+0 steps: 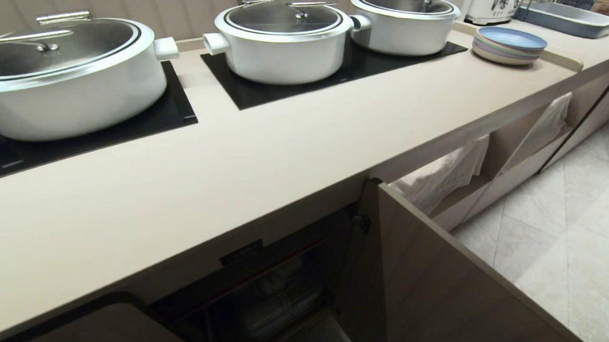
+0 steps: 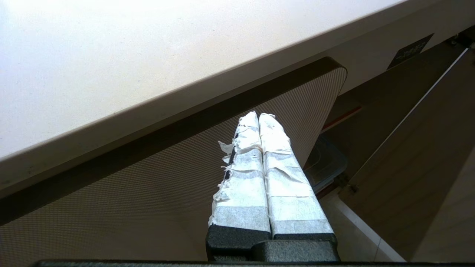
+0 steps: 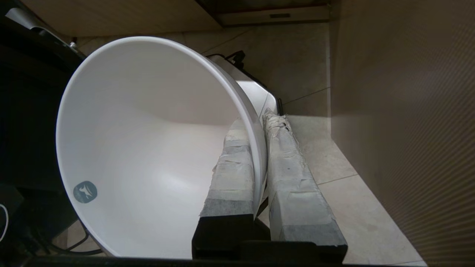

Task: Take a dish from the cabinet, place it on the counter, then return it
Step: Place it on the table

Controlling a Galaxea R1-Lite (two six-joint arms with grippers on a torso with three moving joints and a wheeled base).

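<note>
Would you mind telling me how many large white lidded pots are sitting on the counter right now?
3: a left pot, a middle pot, and a far pot, each on a black panel of the counter. More could sit beyond the frame.

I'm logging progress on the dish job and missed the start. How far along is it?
Done: the cabinet door stands open and the right gripper is shut on the bowl rim, holding it above the floor. In hand: carrying it. Left: no bowl shows on the counter, so either setting it there or returning it remains; I cannot tell which. The left gripper hangs shut, idle.
</note>
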